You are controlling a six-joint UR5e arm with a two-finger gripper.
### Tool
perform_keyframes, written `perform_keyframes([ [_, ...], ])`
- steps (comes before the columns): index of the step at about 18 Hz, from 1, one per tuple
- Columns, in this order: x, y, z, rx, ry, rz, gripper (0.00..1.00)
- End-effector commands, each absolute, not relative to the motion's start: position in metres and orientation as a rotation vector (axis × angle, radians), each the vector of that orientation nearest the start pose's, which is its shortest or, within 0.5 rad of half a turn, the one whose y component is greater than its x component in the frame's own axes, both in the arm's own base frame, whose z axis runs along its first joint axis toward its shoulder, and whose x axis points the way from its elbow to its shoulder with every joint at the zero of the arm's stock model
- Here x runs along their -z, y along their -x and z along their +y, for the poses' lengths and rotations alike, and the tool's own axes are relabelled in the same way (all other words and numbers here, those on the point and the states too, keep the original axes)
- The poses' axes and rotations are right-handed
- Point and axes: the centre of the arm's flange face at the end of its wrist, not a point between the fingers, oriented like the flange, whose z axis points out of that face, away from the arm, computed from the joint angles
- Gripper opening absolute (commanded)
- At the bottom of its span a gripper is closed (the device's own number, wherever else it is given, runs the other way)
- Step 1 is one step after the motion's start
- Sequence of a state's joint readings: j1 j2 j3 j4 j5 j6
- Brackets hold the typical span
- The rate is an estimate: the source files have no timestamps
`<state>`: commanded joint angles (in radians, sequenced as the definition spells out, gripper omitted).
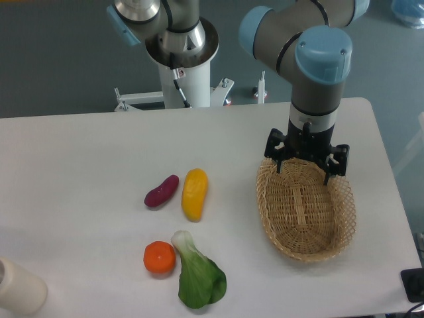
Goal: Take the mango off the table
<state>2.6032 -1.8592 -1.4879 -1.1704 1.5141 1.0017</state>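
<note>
The mango (pixel 194 193) is a smooth yellow-orange oval lying on the white table (pixel 79 172), left of centre. My gripper (pixel 305 167) hangs over the far end of the wicker basket (pixel 305 211), well to the right of the mango. Its two dark fingers stand apart and point down, with nothing between them.
A small purple sweet potato (pixel 161 191) lies just left of the mango. A round orange fruit (pixel 159 257) and a green leafy vegetable (pixel 199 275) lie in front of it. A white cylinder (pixel 20 286) stands at the front left corner. The arm's base (pixel 182 50) stands behind the table.
</note>
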Motion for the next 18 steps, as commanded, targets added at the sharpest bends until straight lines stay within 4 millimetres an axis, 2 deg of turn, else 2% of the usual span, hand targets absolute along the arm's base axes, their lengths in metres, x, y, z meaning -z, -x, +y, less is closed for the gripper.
perform_keyframes([
  [8,-0.41,0.461,0.436,-0.166,2.95,-0.058,1.0],
  [10,-0.399,0.456,0.436,-0.137,2.945,-0.057,1.0],
  [12,-0.402,0.455,0.436,-0.21,2.898,-0.073,1.0],
  [14,-0.397,0.449,0.44,-0.138,2.829,-0.085,1.0],
  [16,-0.389,0.446,0.436,-0.079,2.796,-0.097,1.0],
  [18,-0.372,0.428,0.439,-0.087,2.79,-0.131,1.0],
])
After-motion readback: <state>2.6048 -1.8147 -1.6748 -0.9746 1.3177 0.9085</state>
